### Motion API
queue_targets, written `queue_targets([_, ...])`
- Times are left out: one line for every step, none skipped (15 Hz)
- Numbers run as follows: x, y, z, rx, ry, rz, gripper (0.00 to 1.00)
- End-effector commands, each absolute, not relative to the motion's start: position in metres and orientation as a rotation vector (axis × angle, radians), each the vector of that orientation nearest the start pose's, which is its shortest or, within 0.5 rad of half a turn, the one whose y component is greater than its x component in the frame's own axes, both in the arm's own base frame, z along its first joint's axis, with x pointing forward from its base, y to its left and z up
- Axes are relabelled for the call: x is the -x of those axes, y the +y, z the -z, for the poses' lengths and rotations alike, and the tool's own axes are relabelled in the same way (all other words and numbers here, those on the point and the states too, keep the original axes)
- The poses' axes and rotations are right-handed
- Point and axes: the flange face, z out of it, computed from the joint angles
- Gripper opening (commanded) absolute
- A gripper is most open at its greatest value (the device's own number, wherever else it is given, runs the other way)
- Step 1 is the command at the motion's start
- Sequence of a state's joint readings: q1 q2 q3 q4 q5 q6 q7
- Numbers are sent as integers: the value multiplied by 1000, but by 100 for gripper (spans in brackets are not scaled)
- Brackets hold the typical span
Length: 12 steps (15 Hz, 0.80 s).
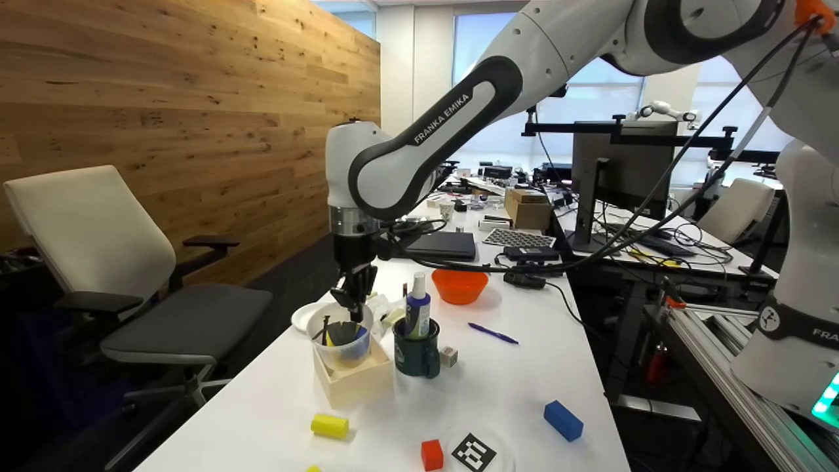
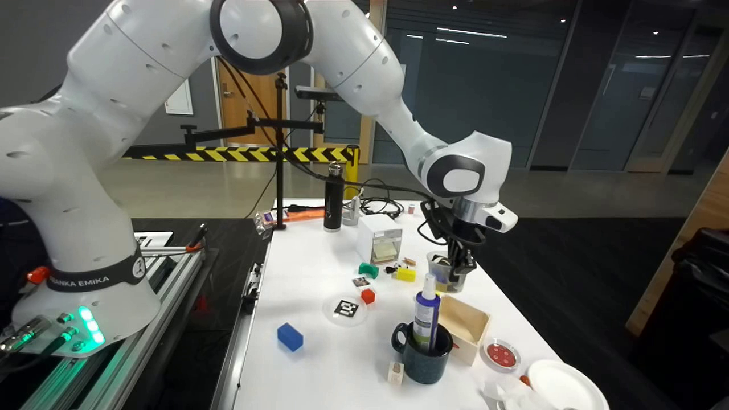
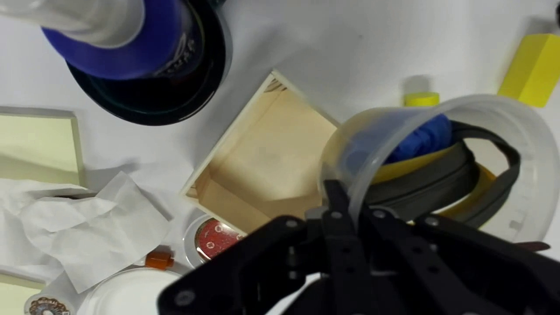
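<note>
1. Translucent tub point(image 1: 345, 354) is near the long edge of the white worktop point(image 1: 498, 400) which is farther from the robot base point(image 2: 122, 307).
2. The gripper point(image 3: 356, 208) holds this tub by its rim; one finger is outside the wall and one is inside, with only a narrow gap between them.
3. Inside the tub there are a curved grey and yellow object point(image 3: 424, 188) and a blue object point(image 3: 424, 136).
4. From the wrist view, the tub covers one corner of the open wooden box point(image 1: 364, 387); whether the two touch each other, I cannot tell.
5. Just beside the box stands a dark green mug point(image 1: 409, 364) with a spray bottle point(image 1: 417, 314) in it.
6. Near the opposite long edge, on the robot's side, lies a blue block point(image 1: 563, 420).
</note>
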State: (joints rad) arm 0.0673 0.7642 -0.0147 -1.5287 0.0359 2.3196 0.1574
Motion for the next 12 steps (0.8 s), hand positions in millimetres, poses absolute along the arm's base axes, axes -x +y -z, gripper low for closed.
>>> queue_targets([-723, 31, -204, 3046, 292, 3, 1])
queue_targets([-724, 29, -202, 3036, 308, -4, 1])
queue_targets([-725, 25, -200, 3023, 325, -5, 1])
queue_targets([-726, 22, -199, 3010, 341, -8, 1])
queue_targets([-727, 19, -197, 2998, 358, -10, 1])
queue_targets([-727, 15, -195, 2986, 375, -11, 1])
queue_targets([-728, 10, -192, 2976, 395, -13, 1])
queue_targets([-728, 6, -190, 2969, 411, -14, 1])
queue_targets([-729, 1, -189, 2960, 428, -15, 1])
queue_targets([-729, -3, -187, 2953, 443, -14, 1])
queue_targets([-729, -7, -187, 2945, 456, -13, 1])
queue_targets([-729, -11, -185, 2938, 469, -12, 1])
